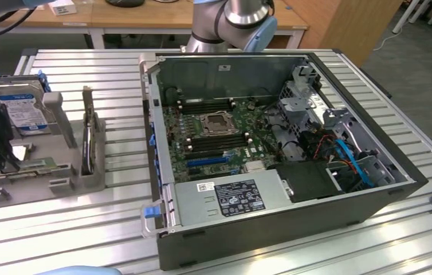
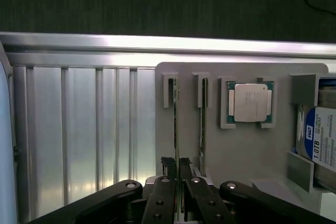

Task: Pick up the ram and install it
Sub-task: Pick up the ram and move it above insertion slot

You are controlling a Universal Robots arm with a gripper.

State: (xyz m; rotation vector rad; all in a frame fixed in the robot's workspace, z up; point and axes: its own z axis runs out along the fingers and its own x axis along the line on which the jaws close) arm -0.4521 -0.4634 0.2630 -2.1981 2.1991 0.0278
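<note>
The ram (image 2: 176, 121) is a thin green stick held on edge, lifted out of its slot in the grey holder (image 2: 247, 150). My gripper (image 2: 177, 163) is around the middle of the stick, with a dark finger pressed against each face, shut on it. A second stick (image 2: 202, 124) stands in the neighbouring slot. In the exterior view my gripper (image 1: 3, 161) hangs over the holder's near left part, at that view's far left. The open computer case (image 1: 399, 172) lies at centre right, its motherboard (image 1: 200, 146) facing up with long dark memory slots (image 1: 214, 143).
On the holder lie a square silver CPU chip (image 2: 250, 102) and a hard drive (image 1: 25, 112) with a blue-white label. A thin upright board (image 1: 87, 137) stands in the holder's right side. The slatted aluminium table (image 1: 86, 69) ends just beyond the holder. The arm's base (image 1: 231, 23) stands behind the case.
</note>
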